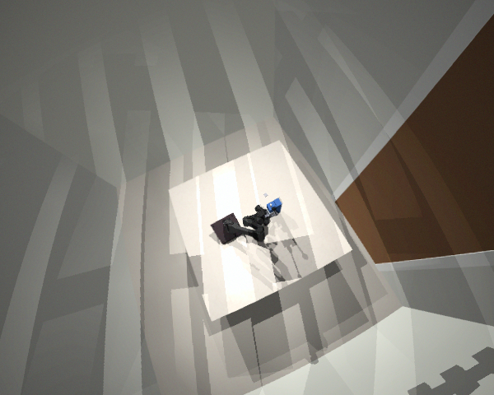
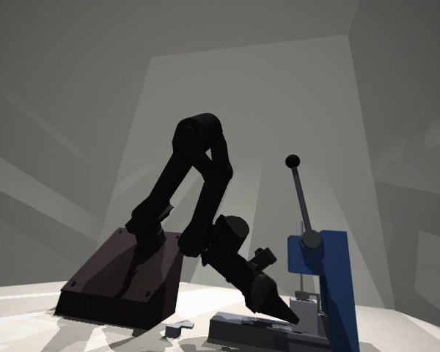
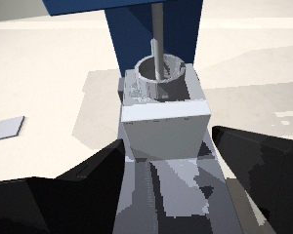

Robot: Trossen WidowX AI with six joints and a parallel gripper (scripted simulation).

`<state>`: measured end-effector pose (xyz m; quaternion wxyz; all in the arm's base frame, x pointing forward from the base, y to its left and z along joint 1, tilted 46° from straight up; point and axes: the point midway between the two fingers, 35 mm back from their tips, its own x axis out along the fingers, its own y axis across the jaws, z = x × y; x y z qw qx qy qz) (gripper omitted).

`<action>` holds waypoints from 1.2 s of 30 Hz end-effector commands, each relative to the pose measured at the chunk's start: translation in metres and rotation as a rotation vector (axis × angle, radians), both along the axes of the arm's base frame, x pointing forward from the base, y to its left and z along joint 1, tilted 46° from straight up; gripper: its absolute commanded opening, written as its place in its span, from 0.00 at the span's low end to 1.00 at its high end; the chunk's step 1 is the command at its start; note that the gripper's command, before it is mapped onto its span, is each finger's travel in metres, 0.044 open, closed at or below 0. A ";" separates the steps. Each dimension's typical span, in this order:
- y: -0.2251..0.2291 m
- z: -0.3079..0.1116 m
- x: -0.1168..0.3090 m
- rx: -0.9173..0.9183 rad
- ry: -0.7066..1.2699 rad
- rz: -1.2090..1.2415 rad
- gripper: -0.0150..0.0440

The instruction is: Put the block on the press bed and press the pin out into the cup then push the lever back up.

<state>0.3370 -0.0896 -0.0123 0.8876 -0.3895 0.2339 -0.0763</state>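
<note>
Arbor press [image 1: 277, 202] [image 2: 337, 257] [image 3: 122, 41] has its lever [image 2: 301, 199] up, leaving room below. Block [image 2: 303, 316] [image 3: 166, 136] sits on the bed [image 2: 265, 335] [image 3: 137, 195], under the ram — my hand [image 1: 271, 213] [image 2: 296, 322] [image 3: 167, 138]'s approx. two-thirds open, fingers astride it, gripping nothing, prob. to nudge alignment.

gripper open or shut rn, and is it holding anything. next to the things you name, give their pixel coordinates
Gripper [image 1: 272, 213] [image 2: 296, 321] [image 3: 167, 138]: open, holding nothing; its fingers stand apart, one to each side of the pale block [image 2: 303, 316] [image 3: 166, 138] on the press bed [image 2: 265, 335] [image 3: 137, 195].
</note>
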 end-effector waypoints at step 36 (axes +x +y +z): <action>-0.002 0.004 -0.031 0.014 0.029 -0.115 0.76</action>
